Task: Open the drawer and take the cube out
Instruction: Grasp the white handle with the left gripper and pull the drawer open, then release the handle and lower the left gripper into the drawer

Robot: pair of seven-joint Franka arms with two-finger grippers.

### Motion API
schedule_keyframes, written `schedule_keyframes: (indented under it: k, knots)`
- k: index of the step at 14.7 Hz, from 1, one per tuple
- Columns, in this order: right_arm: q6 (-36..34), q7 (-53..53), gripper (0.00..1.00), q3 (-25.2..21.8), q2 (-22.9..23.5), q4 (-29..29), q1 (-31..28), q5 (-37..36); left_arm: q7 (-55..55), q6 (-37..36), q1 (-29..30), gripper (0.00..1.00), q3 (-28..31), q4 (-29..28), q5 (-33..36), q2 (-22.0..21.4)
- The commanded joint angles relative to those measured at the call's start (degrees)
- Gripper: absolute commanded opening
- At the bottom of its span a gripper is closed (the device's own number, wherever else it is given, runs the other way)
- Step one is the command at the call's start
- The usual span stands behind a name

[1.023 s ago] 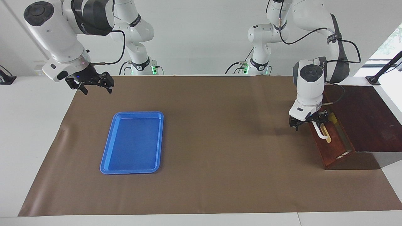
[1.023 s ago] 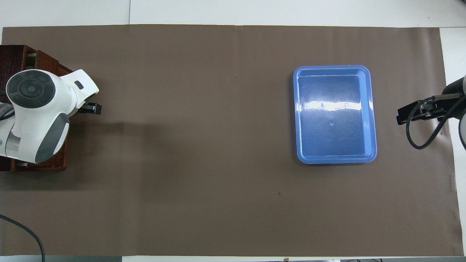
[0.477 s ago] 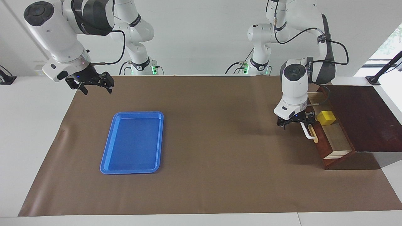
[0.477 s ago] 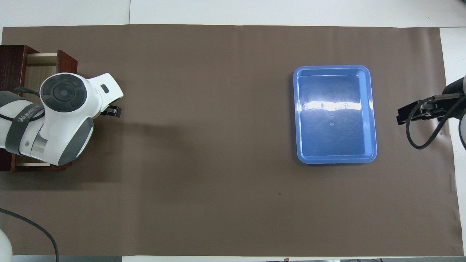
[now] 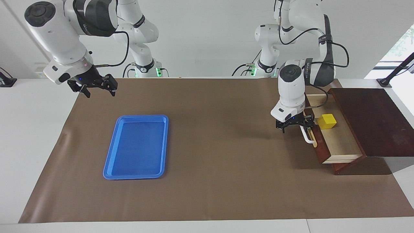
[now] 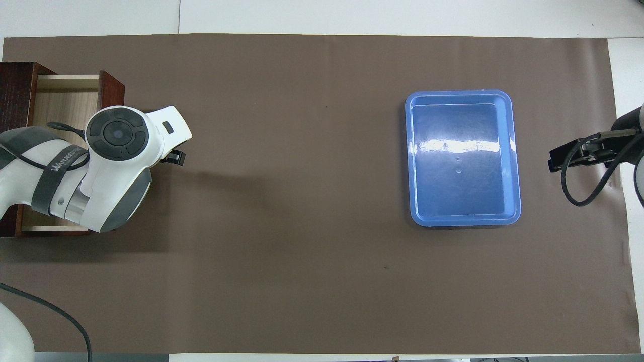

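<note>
- Facing view shows the drawer [image 5: 336, 142] pulled well out of its dark reddish-brown cabinet [image 5: 375, 119] at the left arm's end of the tabletop [image 5: 226, 194], its light wood interior exposed.
- Inside the drawer, the yellow cube [image 5: 327, 121] sits on the pale floor, toward the end nearer to the robots and just beside the drawer front.
- On the drawer front, a white bar handle [image 5: 306, 134] stands on a pale yellow strip.
- Left end effector [image 5: 295, 125] sits at the upper end of that handle, with one finger on either side of the bar; its fingers stand spread wide, and I cannot tell whether they press on the bar.
- In the overhead view the left arm's wrist covers most of the drawer front, so only one dark fingertip of the left end effector [image 6: 176, 158] shows past the white housing, and the cube is hidden.
- Right end effector [image 5: 97, 88] hangs in the air over the brown mat's edge at the right arm's end, fingers spread apart and holding nothing; that arm waits.
- A blue plastic tray [image 5: 111, 168] lies flat on the mat toward the right arm's end, well apart from the drawer, with nothing in it.
</note>
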Motion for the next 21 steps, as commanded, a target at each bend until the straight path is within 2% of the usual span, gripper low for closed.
schedule_keyframes:
  k: [1, 8, 9, 12, 14, 16, 18, 21]
  knots:
    - [0.35, -0.64, 1.00, 0.44, -1.42, -1.53, -0.74, -0.34, -2.31, -2.27, -2.86, 1.00, 0.30, 1.20, -0.62, 0.01]
    - [0.35, -0.64, 1.00, 0.44, -1.42, -1.53, -0.74, -0.34, -3.91, -3.59, -4.44, 1.00, 0.21, 1.64, -1.24, 0.01]
    - [0.35, -0.90, 1.00, 0.44, -1.42, -1.53, -0.74, -0.34, -3.91, -5.77, -4.36, 1.00, 0.30, 3.90, -2.11, 0.36]
    - [0.35, -0.64, 1.00, 0.44, -1.42, -1.53, -2.49, -0.34, -3.82, -16.39, -3.83, 1.00, 0.39, 16.98, -7.99, 4.48]
    - [0.35, -0.99, 1.00, 0.44, -1.42, -1.53, -2.58, -0.34, -4.08, -20.72, -3.22, 1.00, 0.74, 22.19, -10.62, 5.36]
    - [0.70, -0.47, 1.00, 0.44, -1.34, -1.53, -5.03, -0.34, -9.93, -21.96, -1.29, 1.00, 2.31, 23.78, -14.84, 4.76]
    - [4.72, 0.32, 1.00, 0.44, -0.98, -1.44, -5.22, -0.25, -16.18, -22.14, 1.60, 1.00, 4.51, 24.93, -19.67, 3.18]
    - [7.12, 11.35, 1.00, 0.52, -0.72, -1.36, -4.52, -0.69, -25.14, -22.75, 7.14, 1.00, 4.96, 24.58, -22.60, 0.54]
